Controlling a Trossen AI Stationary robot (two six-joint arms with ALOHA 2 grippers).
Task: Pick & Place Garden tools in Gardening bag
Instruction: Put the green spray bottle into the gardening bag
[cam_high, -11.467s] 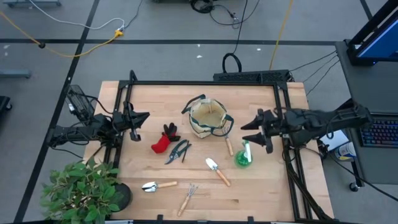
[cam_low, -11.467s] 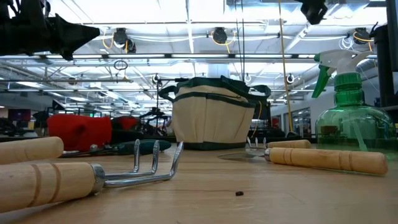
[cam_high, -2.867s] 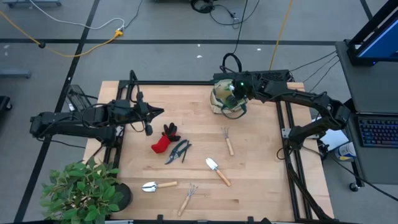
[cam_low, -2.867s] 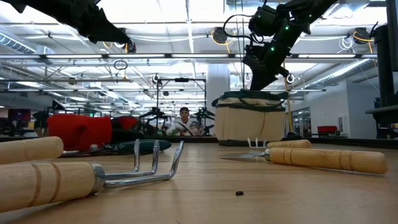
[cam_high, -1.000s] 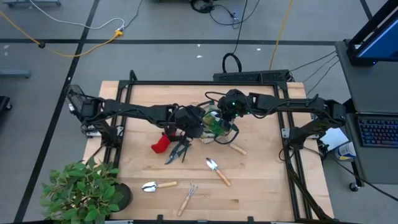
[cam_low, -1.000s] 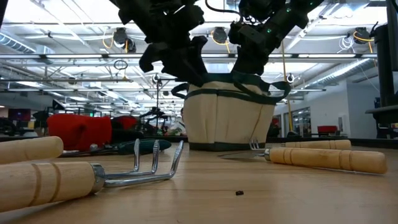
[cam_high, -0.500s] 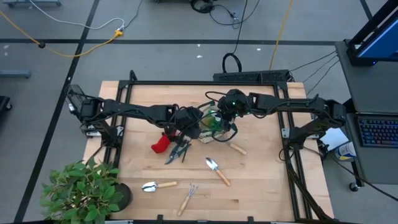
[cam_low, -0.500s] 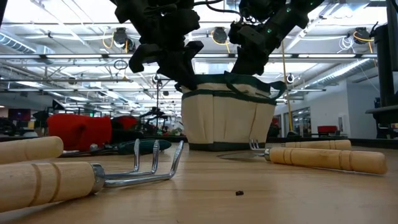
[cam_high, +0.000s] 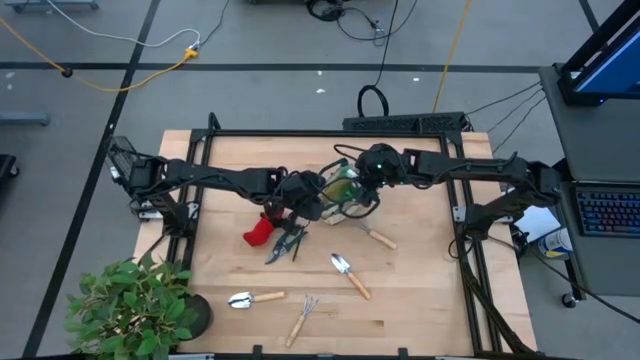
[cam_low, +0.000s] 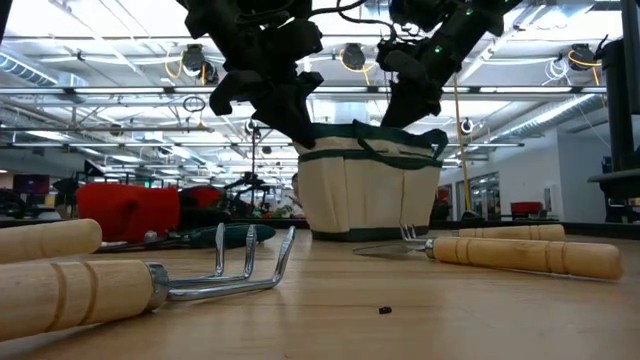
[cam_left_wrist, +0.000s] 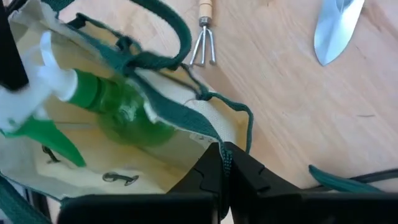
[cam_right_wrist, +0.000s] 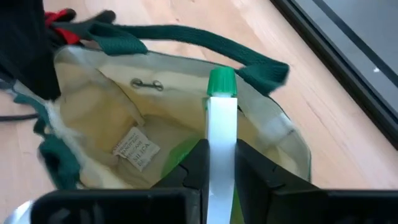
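Note:
The beige gardening bag (cam_high: 340, 193) with dark green trim stands mid-table, mouth up. Inside it lies the green spray bottle (cam_left_wrist: 118, 112); my right gripper (cam_right_wrist: 222, 174) reaches into the bag from the right and is shut on the bottle's white top. My left gripper (cam_left_wrist: 222, 165) comes from the left and is shut on the bag's rim. On the table lie the red glove (cam_high: 258, 231), dark shears (cam_high: 287, 243), two trowels (cam_high: 350, 275) (cam_high: 255, 298), a rake (cam_high: 303, 320) and a small rake (cam_high: 376, 237). My left gripper pinches the bag's green-trimmed rim (cam_left_wrist: 211, 134) between its two fingers, on the bag's left side, coming from above at a slant. The bag's bottom (cam_low: 370, 232) rests on the table. My right gripper pinches the spray bottle's white top (cam_right_wrist: 221, 118) between its two fingers, reaching down into the bag's mouth. The bottle lies tilted inside the bag, its green body (cam_left_wrist: 124, 115) low against the lining.
A potted plant (cam_high: 135, 305) stands at the near left corner. A black frame (cam_high: 330, 132) borders the table's far and side edges. Bare wood shows along the near right of the table (cam_high: 420, 300). The bag's loop handles hang outside its mouth.
My left gripper has shut on the bag's rim, having stood open over it a second ago. The bag has shifted slightly toward the table's right. My right gripper has kept its hold on the bottle inside the bag.

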